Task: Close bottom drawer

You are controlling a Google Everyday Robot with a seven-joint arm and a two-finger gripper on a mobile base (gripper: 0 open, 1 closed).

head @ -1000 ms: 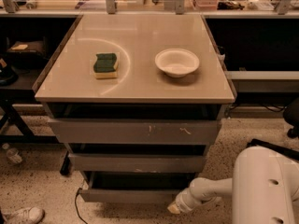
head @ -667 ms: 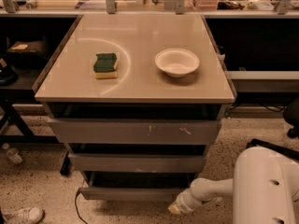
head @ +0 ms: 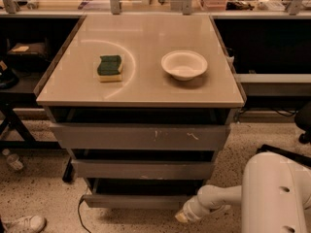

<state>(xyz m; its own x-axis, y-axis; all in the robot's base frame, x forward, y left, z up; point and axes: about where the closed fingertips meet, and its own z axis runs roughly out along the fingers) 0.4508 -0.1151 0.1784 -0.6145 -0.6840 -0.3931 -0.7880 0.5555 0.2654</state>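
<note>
Our 1 arm reaches left from our white base at the near right, held low and roughly level. Our gripper sits at its left end, close to the floor, angled steeply down.

The narrow, plain grey metal bottom drawer stands partly pulled out, level, its front's right end just beside the low-lying gripper.
</note>
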